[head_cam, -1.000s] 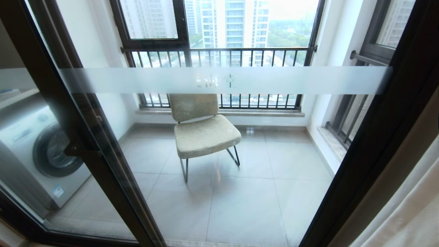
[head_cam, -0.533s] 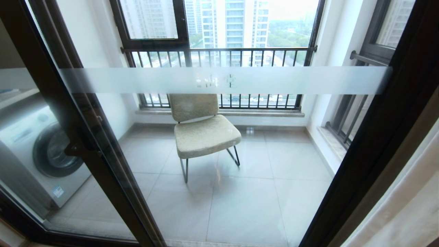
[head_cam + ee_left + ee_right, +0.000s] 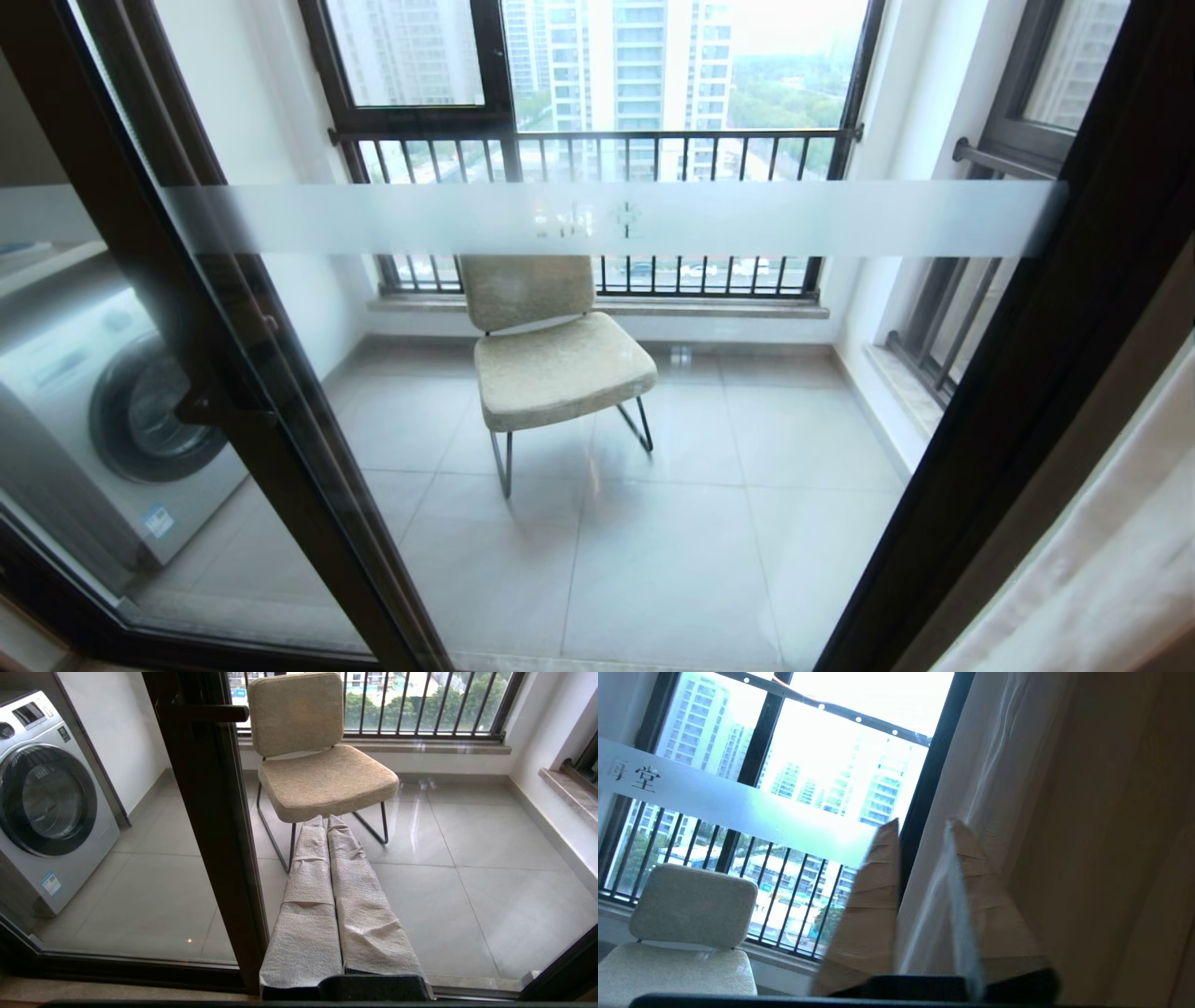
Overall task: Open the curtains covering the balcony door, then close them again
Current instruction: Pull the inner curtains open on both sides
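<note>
The balcony door (image 3: 1027, 355) is uncovered, its glass crossed by a frosted band (image 3: 597, 219). The curtains (image 3: 1102, 579) hang bunched at the lower right of the head view. In the right wrist view my right gripper (image 3: 924, 826) is at their edge, beside the dark door frame (image 3: 934, 765). Its taped fingers (image 3: 873, 896) have closed in on a fold of white sheer (image 3: 994, 765), which fills the narrow gap between them. The thick beige layer (image 3: 1111, 835) hangs just beyond. My left gripper (image 3: 327, 819) is parked low before the door, shut and holding nothing.
Behind the glass stand a beige chair (image 3: 551, 364) and a washing machine (image 3: 112, 411) at the left. Black window railings (image 3: 597, 149) close the balcony's far side. The door's middle post with its handle (image 3: 205, 714) rises just beside my left gripper.
At the lower right of the head view the curtain edge has dropped back toward the corner and is blurred with motion. The door, the chair and the camera have not moved.
</note>
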